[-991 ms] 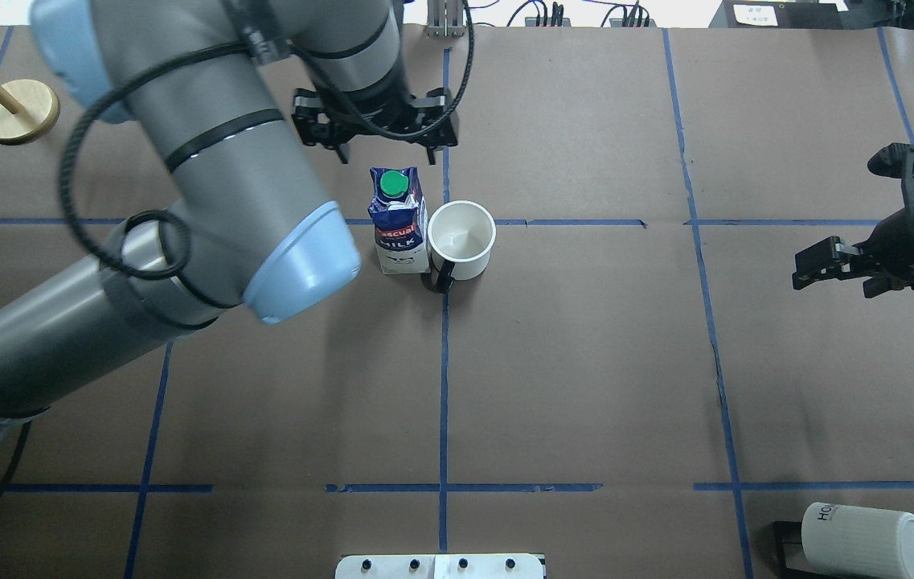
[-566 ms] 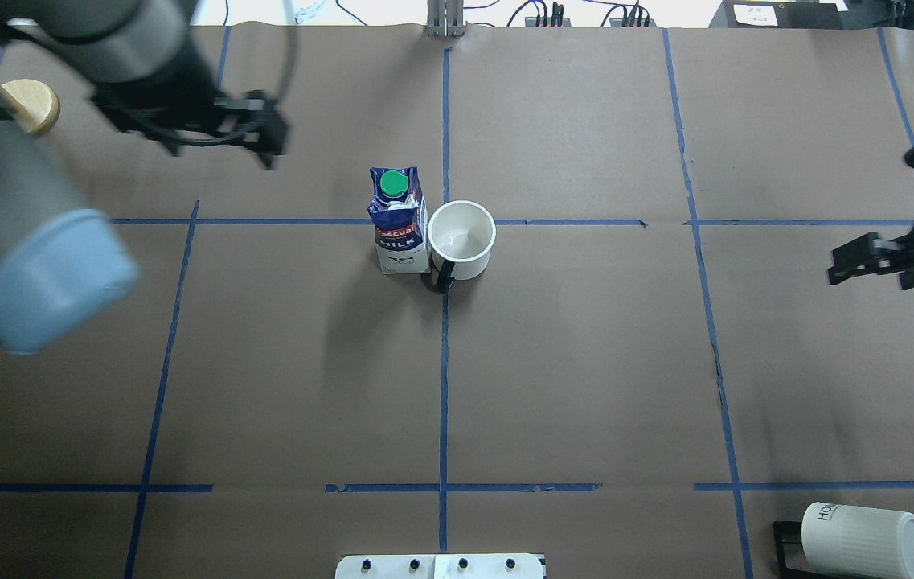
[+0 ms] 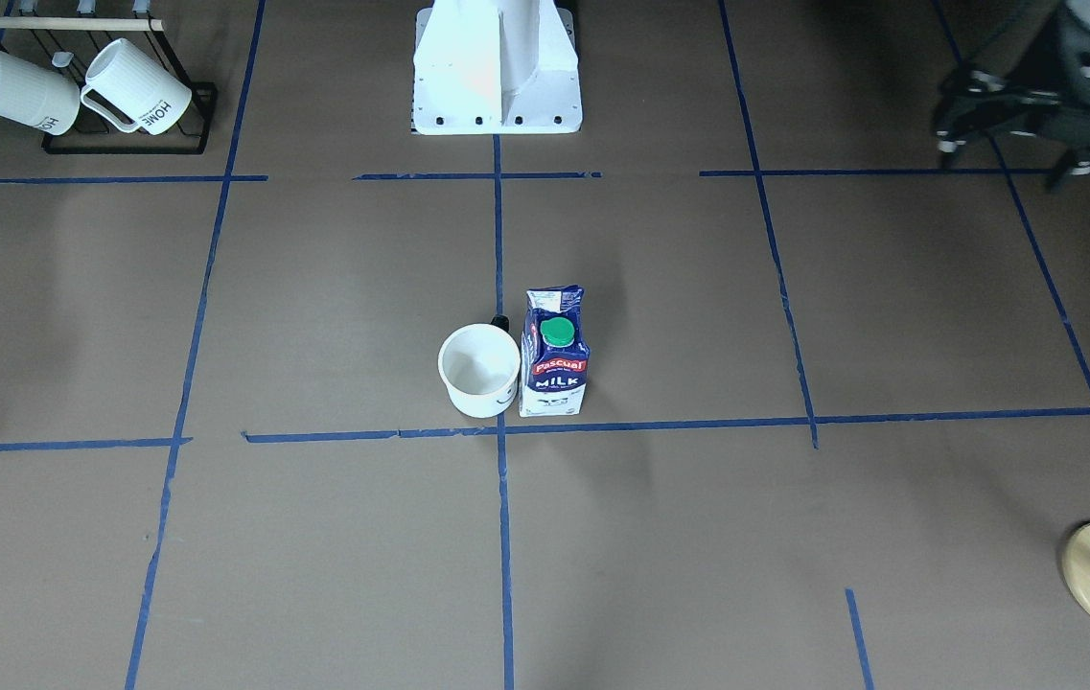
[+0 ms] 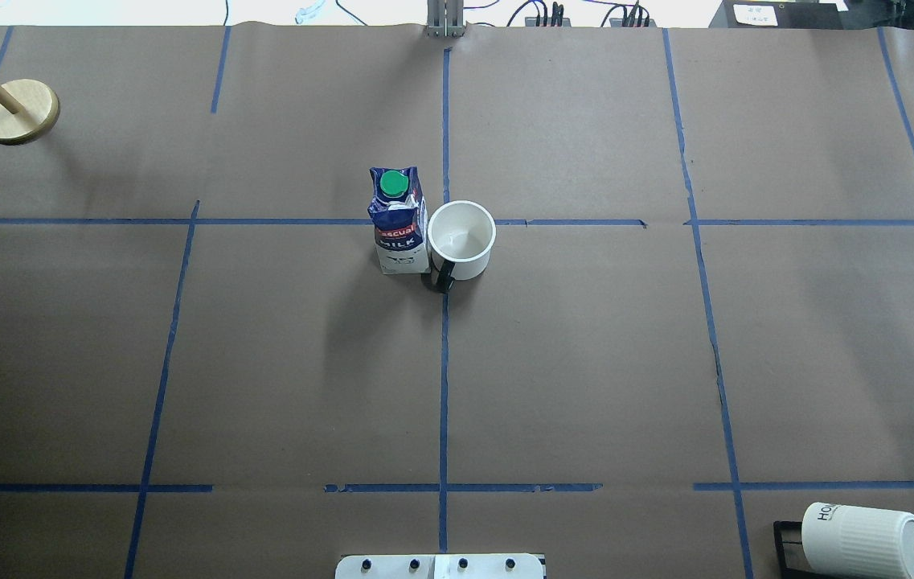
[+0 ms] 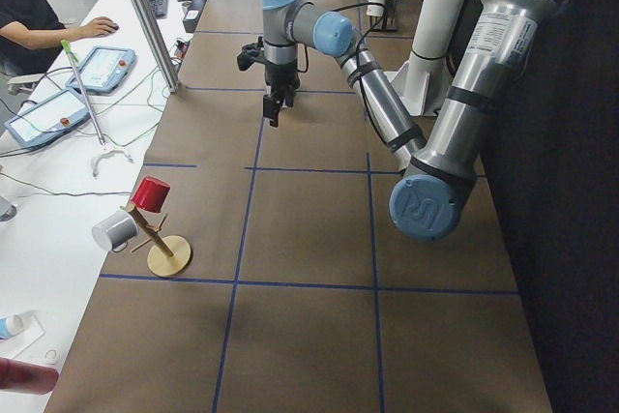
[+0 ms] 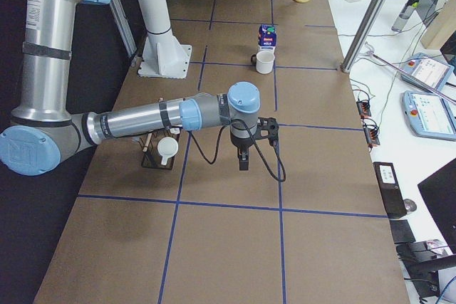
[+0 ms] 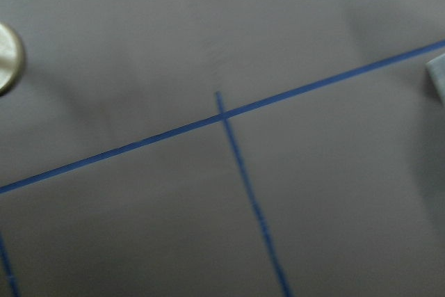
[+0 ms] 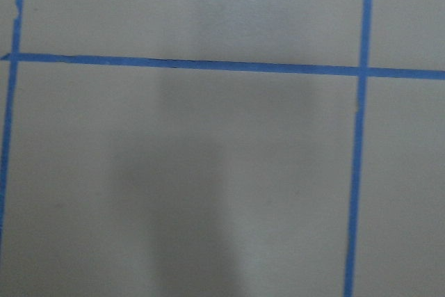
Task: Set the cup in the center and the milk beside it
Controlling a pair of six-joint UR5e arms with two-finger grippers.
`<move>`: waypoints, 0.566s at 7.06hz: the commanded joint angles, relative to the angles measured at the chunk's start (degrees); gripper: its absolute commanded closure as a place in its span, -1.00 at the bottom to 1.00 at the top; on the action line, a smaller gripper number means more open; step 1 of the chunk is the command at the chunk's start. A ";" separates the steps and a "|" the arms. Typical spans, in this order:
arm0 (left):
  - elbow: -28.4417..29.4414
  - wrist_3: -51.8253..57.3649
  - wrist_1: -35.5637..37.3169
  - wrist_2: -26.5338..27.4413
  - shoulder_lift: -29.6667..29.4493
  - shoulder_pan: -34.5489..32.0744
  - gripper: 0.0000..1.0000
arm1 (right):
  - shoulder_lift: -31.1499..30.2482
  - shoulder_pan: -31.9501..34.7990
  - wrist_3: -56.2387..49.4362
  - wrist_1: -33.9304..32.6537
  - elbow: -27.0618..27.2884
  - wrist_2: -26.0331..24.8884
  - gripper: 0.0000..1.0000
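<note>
The white cup (image 4: 461,239) with its black handle (image 4: 442,277) stands upright at the blue tape crossing (image 3: 500,428) in the middle of the brown surface. It also shows in the front-facing view (image 3: 479,369). The blue and white milk carton (image 4: 399,221) with a green cap stands upright right beside the cup (image 3: 555,355), on my left side of it. My left gripper (image 3: 1005,153) is open and empty, far off to my left. My right gripper (image 6: 242,158) shows only in the right side view, pointing down, far from both; it is open and empty.
A black rack with two ribbed HOME mugs (image 3: 75,91) stands near my right front corner (image 4: 866,539). A wooden mug tree (image 4: 18,111) stands at the far left. My base plate (image 3: 497,77) is at the near edge.
My left arm has swung away from above the milk to the far left, almost out of the overhead view. My right arm has left that view to the right. Cup and milk have not moved.
</note>
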 commanded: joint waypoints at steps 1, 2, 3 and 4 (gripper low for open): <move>5.22 17.56 -0.18 -7.52 7.26 -11.78 -1.00 | 0.45 5.20 -11.96 -3.78 -3.22 -0.07 -1.00; 7.09 21.74 -0.01 -10.08 9.10 -14.98 -1.00 | 0.28 5.30 -11.97 -3.78 -2.87 -0.42 -1.00; 7.45 21.17 0.52 -10.55 9.56 -15.10 -1.00 | -0.25 5.30 -11.97 -3.78 -2.26 -0.51 -1.00; 7.54 18.82 0.26 -10.55 10.26 -15.10 -1.00 | -0.51 5.38 -11.97 -3.87 -1.91 -0.60 -1.00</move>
